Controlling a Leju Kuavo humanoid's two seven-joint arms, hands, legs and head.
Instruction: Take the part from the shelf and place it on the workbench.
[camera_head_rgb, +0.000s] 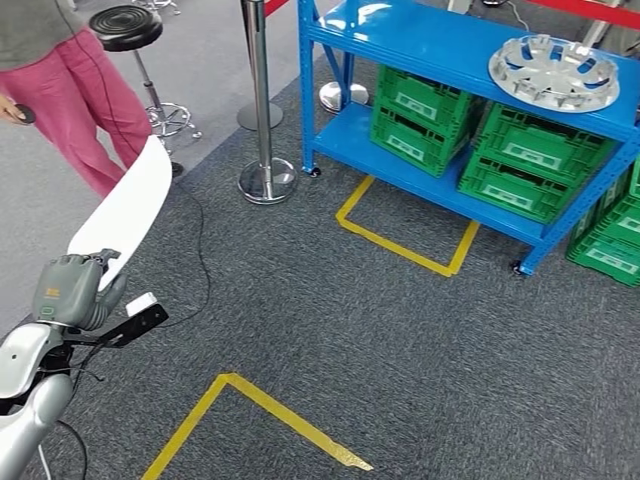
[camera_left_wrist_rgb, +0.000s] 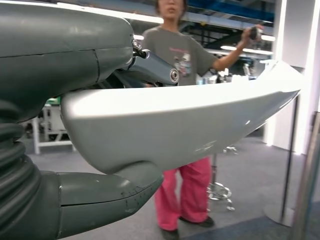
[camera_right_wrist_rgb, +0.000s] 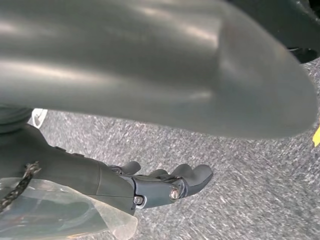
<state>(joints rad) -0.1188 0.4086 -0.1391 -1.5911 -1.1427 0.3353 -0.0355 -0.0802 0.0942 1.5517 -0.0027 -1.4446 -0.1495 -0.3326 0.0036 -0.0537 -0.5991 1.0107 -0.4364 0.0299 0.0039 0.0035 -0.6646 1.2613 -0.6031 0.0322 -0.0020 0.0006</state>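
My left hand (camera_head_rgb: 72, 290) grips the white curved part (camera_head_rgb: 124, 212) low on my left, its far end raised toward the person in pink trousers (camera_head_rgb: 72, 100). Carrying step: blue shelf (camera_head_rgb: 453, 45) ahead-right, so next I must turn and find the table. My right hand (camera_right_wrist_rgb: 166, 185) hangs with fingers apart, holding nothing.

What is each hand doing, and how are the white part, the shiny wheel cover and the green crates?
left hand: gripping the white part.
white part: held up off the floor.
right hand: holds nothing, fingers apart.
wheel cover: lying on the blue shelf.
green crates: on the lower shelf.
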